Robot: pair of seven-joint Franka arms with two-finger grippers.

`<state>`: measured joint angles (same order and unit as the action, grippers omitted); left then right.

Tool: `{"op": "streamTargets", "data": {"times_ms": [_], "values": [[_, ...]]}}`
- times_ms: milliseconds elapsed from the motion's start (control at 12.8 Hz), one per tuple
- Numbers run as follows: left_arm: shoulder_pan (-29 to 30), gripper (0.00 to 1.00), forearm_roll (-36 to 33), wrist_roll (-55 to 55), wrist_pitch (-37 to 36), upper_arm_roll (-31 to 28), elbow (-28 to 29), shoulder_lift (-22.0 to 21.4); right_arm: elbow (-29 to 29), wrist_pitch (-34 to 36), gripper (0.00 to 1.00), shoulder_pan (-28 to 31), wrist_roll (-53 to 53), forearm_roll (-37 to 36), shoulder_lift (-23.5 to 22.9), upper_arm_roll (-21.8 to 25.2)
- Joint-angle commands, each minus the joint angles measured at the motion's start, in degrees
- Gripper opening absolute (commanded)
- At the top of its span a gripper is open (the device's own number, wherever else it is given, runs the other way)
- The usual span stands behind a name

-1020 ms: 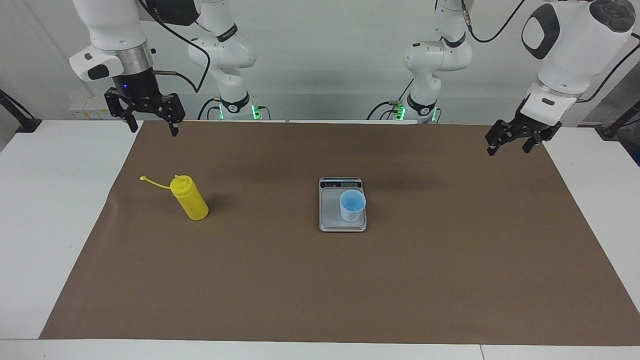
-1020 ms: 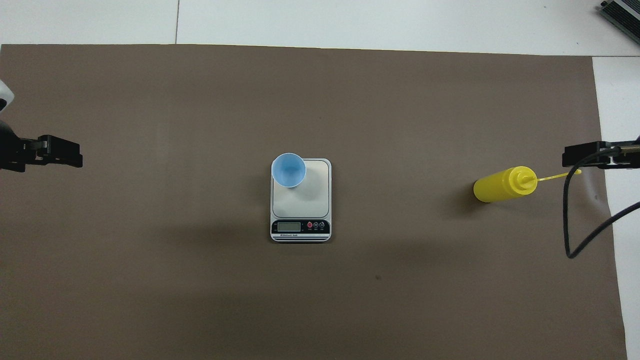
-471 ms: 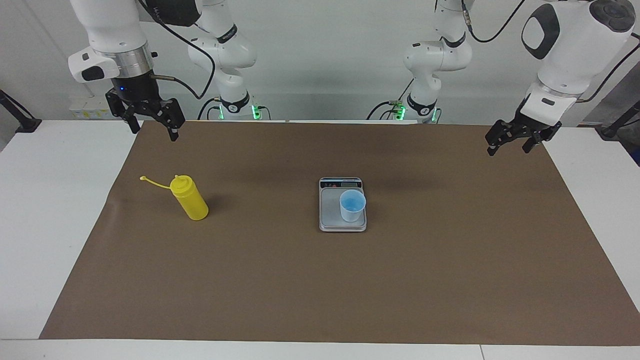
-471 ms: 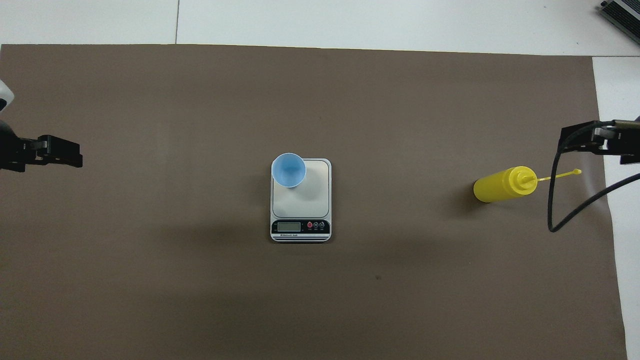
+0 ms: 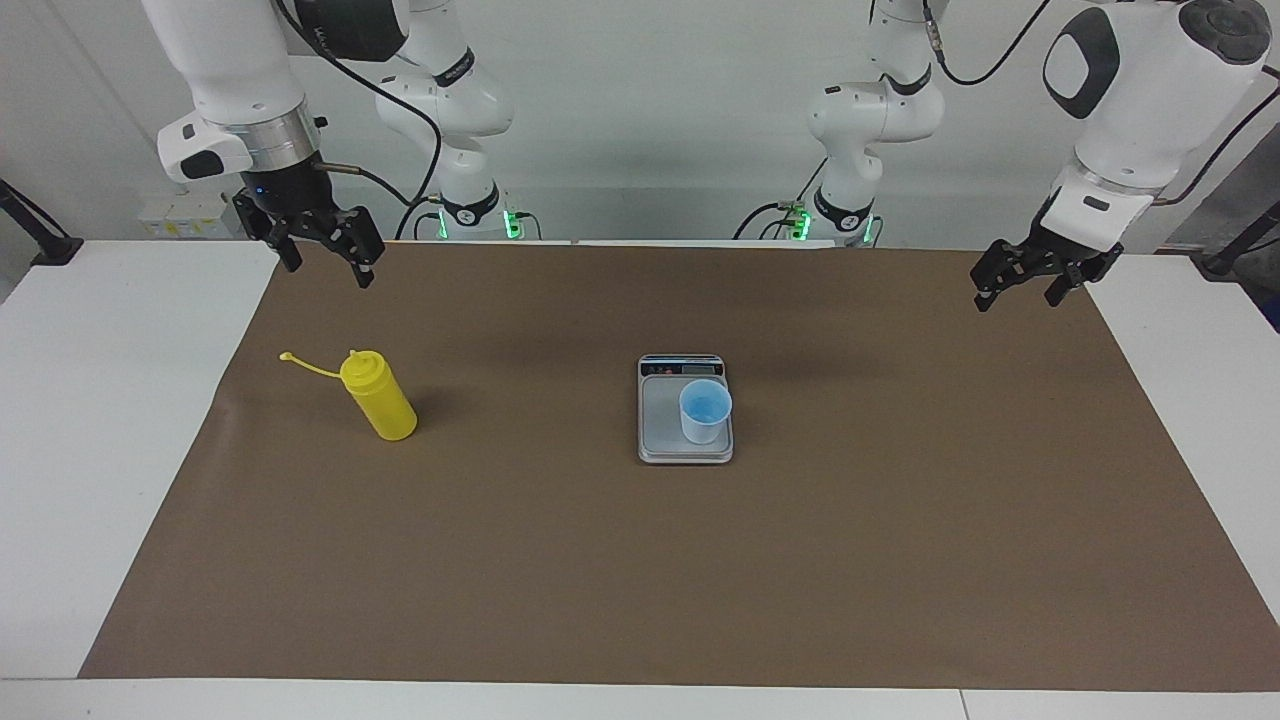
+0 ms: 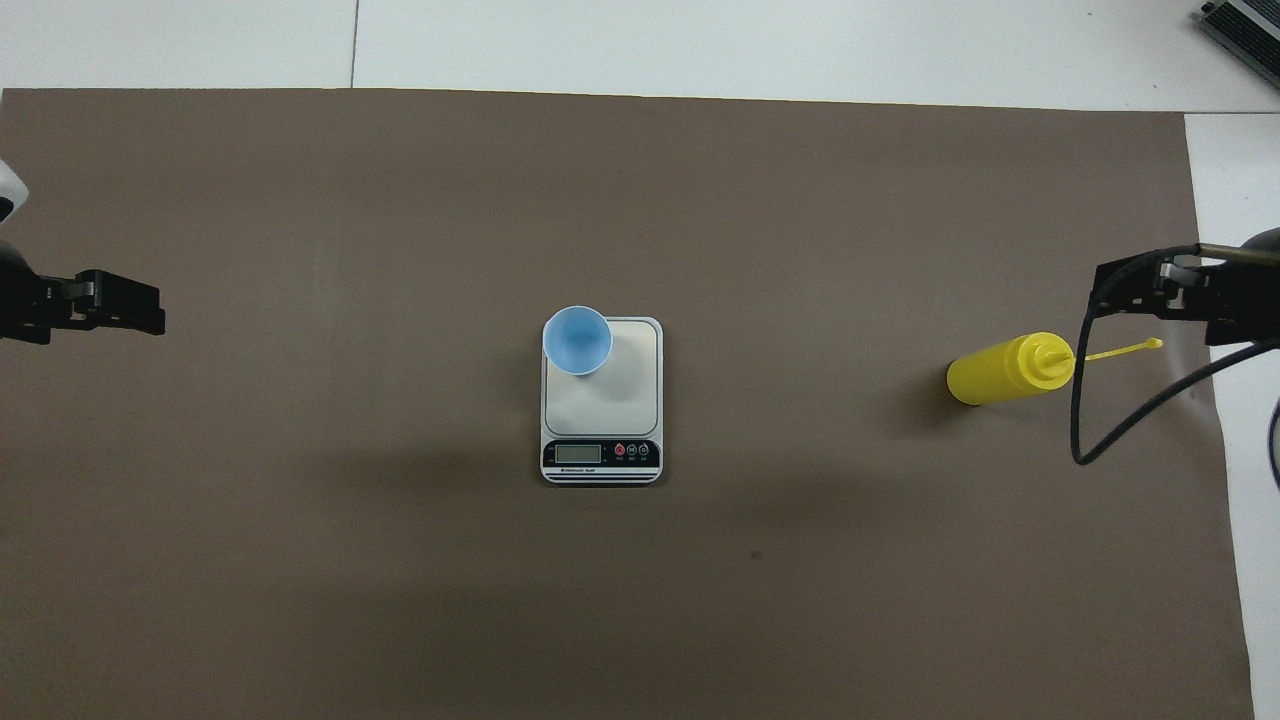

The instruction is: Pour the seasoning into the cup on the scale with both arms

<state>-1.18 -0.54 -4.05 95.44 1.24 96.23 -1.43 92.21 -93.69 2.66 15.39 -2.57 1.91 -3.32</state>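
While both claws hang open and empty, right claw (image 5: 320,262) over the brown mat near the upright bright yellow plastic squeeze bottle (image 5: 379,396), left claw (image 5: 1030,283) waiting, risk: a glancing grasp topples it; light-blue translucent cup (image 5: 705,411) sits off-centre on silver-grey scale (image 5: 660,432), mid-bench.

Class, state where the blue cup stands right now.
The cup stands upright on the scale, at the corner toward the left arm's end, mid-table.

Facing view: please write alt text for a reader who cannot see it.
A blue cup stands on a scale mid-table, a yellow bottle toward the right arm's end. The open right gripper and left gripper hang above the brown mat, holding nothing.
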Motion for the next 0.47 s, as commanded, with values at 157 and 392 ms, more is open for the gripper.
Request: {"op": "streamTargets", "data": {"times_ms": [157, 392], "values": [[0.30, 1.00, 0.63, -0.43, -0.34, 0.08, 0.80, -1.21, 1.57, 0.35, 1.00, 0.50, 0.26, 1.16, 0.90, -0.54], [0.30, 1.00, 0.63, -0.43, -0.34, 0.08, 0.80, -1.21, 1.57, 0.26, 1.00, 0.50, 0.17, 1.25, 0.90, -0.54]]}}
